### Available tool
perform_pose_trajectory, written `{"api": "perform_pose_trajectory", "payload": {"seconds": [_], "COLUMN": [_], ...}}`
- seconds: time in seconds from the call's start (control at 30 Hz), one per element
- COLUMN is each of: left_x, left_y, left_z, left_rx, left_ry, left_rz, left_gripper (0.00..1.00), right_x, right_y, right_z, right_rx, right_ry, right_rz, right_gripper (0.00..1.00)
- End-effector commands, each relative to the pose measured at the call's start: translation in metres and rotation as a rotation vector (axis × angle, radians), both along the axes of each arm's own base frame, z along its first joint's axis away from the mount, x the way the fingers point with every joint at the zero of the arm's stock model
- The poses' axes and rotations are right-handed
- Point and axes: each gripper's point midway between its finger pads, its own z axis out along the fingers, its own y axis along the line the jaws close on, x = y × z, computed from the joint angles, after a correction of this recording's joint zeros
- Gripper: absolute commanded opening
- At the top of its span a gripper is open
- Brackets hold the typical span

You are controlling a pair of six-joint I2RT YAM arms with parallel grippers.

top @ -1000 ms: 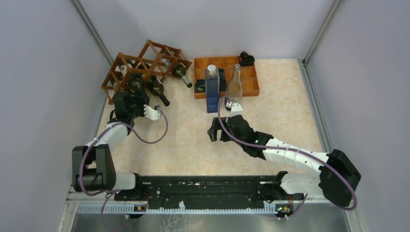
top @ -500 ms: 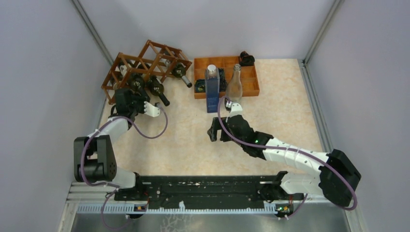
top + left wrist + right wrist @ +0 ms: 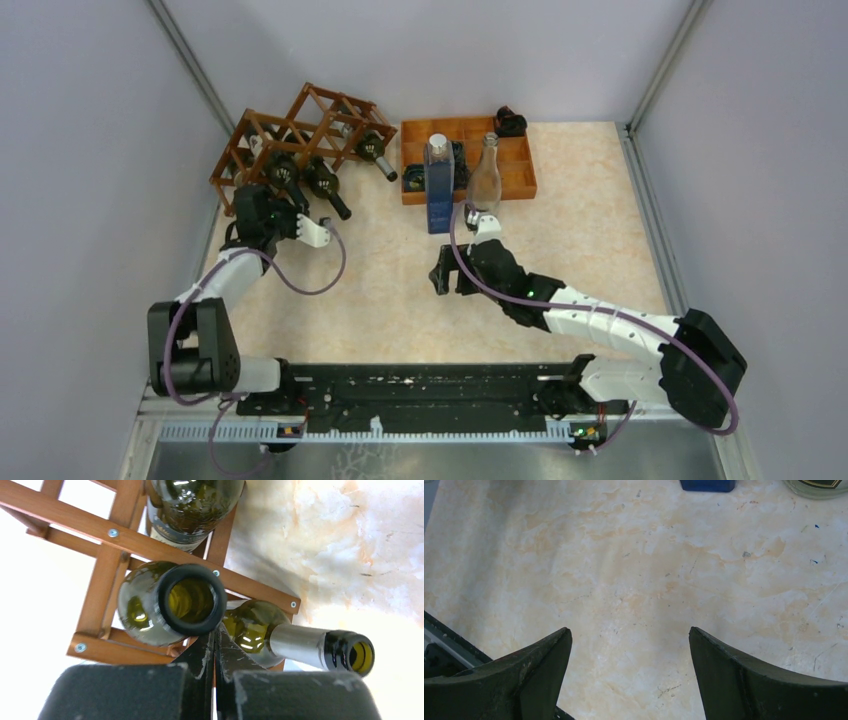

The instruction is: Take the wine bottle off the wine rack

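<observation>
The left gripper (image 3: pixel 215 639) has its two dark fingers pressed flat together with nothing between them. Its tips point at the front of the wine rack (image 3: pixel 125 537) and end just under the open mouth of a green wine bottle (image 3: pixel 172 602). Whether the tips touch the bottle's lip cannot be told from the wrist view. That bottle lies on its side in a diamond-shaped cell of the reddish-brown wooden rack, with its mouth facing the gripper. Just to its right in the wrist view lies a second green bottle (image 3: pixel 295 644) with a silver-wrapped neck, and a third bottle (image 3: pixel 195 500) rests in a cell above. From overhead, the rack stands at the far left corner of the pale marbled table (image 3: pixel 560 240), close to the left wall. The right gripper (image 3: pixel 629 640) is well apart from the rack, near the middle of the table, with its fingers spread wide above bare tabletop and holding nothing. Just beyond it stand a blue bottle (image 3: pixel 438 190) and a clear glass bottle (image 3: pixel 485 178), at the front of a flat orange tray (image 3: pixel 518 172).
</observation>
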Motion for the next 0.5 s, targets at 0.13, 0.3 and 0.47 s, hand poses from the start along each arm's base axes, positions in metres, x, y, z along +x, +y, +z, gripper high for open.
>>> {"api": "perform_pose_trajectory", "payload": {"seconds": [0.13,0.3,0.47], "left_x": [-0.038,-0.034,-0.023], "left_y": [-0.020,-0.007,-0.002], "left_z": [0.002,-0.013,-0.007], "left_rx": [-0.009,0.020,-0.007], "left_ry": [0.059,0.097,0.088], "left_rz": [-0.108,-0.045,0.000], "left_gripper": [0.00,0.01,0.72], "right_x": [-0.002,-0.002,-0.005], "right_y": [0.009,0.009,0.004], "right_z": [0.016,0.018,0.020], "right_rx": [0.077,0.083,0.082], "right_ry": [-0.034,-0.034,-0.037], "right_rz": [0.017,0.018,0.012], "right_gripper": [0.86,0.86,0.86]}}
